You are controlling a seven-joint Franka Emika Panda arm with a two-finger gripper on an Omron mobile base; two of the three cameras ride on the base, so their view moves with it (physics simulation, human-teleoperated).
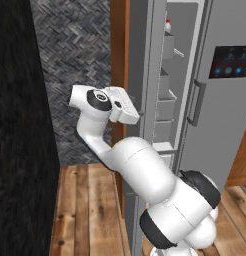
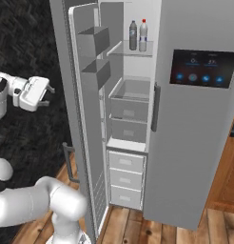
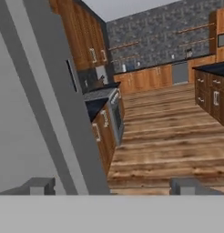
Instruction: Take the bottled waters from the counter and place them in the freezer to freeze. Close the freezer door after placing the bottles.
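The freezer stands open, with white shelves and drawers inside. Both bottled waters stand upright side by side on its top shelf: the clear greyish one and the white one with a red cap, whose cap also peeks out in the left base view. The freezer door is swung wide, inner bins facing the shelves. My gripper hangs open and empty on the door's outer side, close to its grey face. In the hand view my fingertips flank the door's outer face and the wooden floor beyond.
The fridge's other door with a dark touchscreen is shut at the right. The freezer door's bar handle sits low, below my hand. A black wall stands close at the left. Wooden floor stretches past brown cabinets.
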